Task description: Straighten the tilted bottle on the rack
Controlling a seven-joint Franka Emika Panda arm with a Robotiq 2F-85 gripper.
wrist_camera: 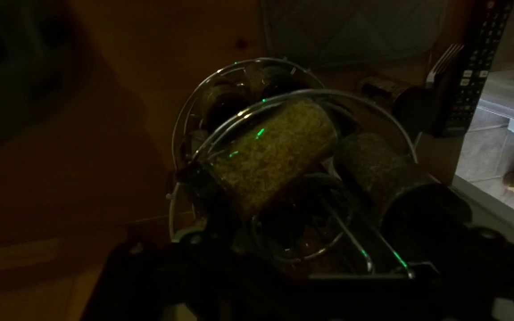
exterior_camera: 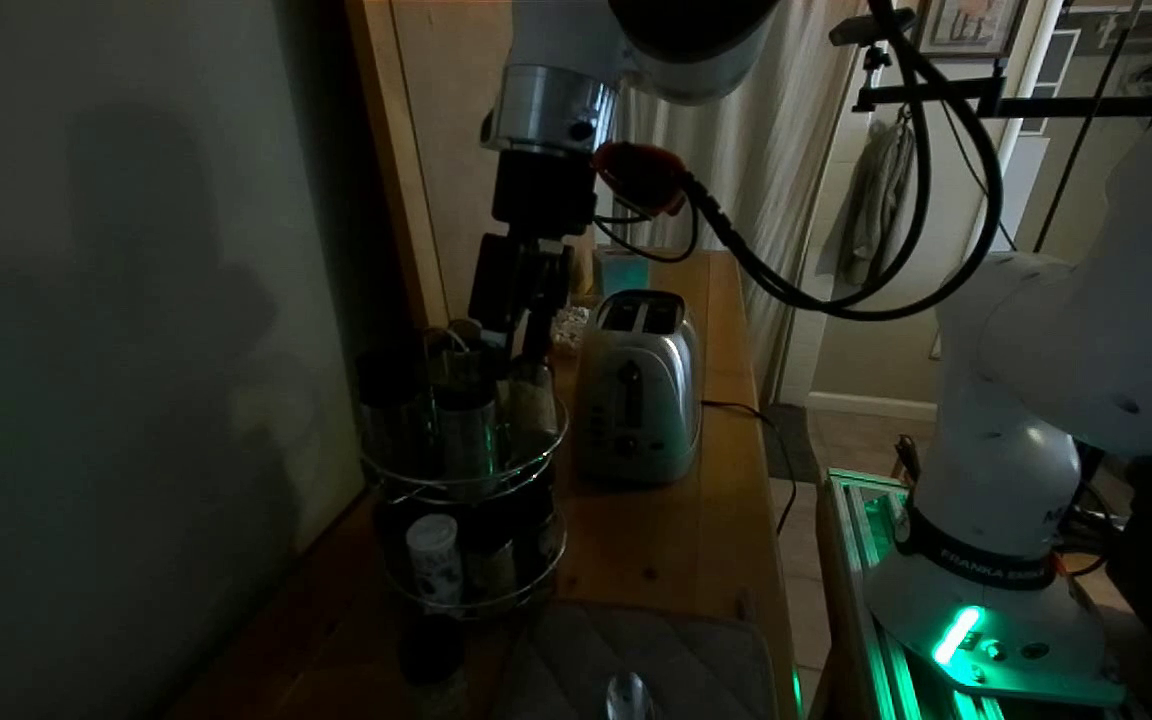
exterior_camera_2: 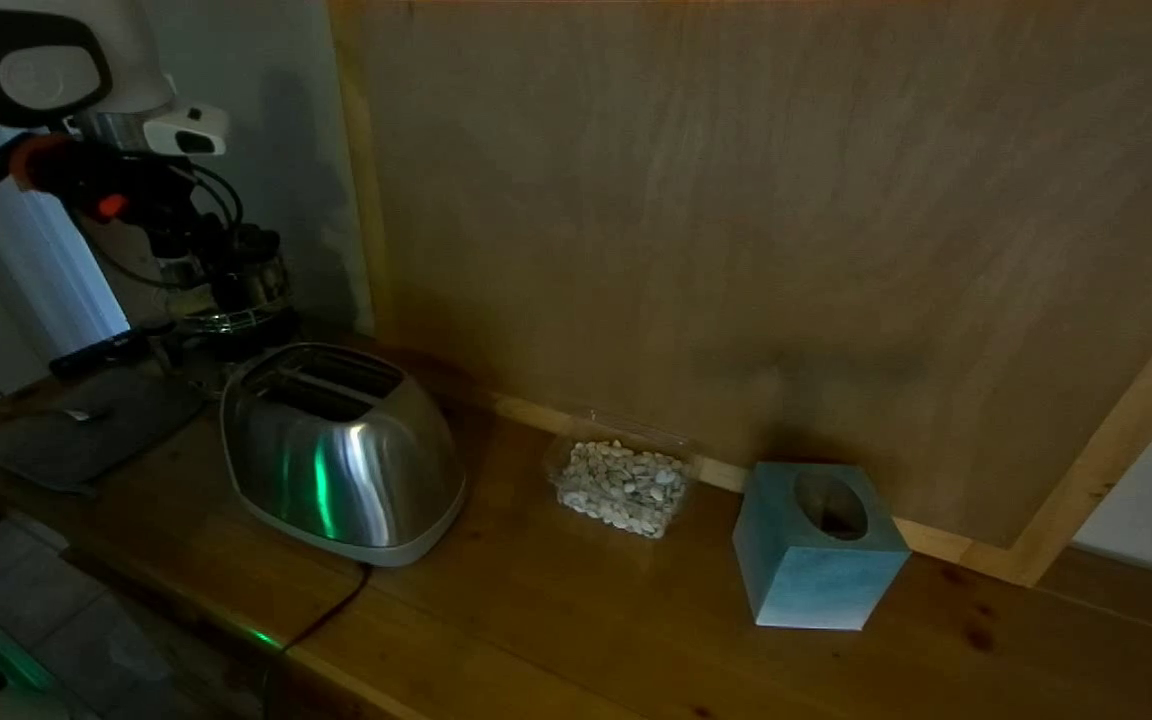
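The parted pincer [exterior_camera: 528, 345] is hanging over the rack [wrist_camera: 315, 91], apparently pre-grasp, the bottle [wrist_camera: 279, 151] leaning toward wrist-view eight o'clock, likely needing clasping, then righting.

- Your arm [exterior_camera: 1066, 340] stands on its base [exterior_camera: 986, 595], a green light [exterior_camera: 957, 634] glowing there.
- In both exterior views, your wrist [exterior_camera: 551, 108] hangs from the raised arm.
- Your gripper [exterior_camera: 524, 342] points downward, slightly tilted; the wrist view shows its fingers [wrist_camera: 190, 249] wide apart.
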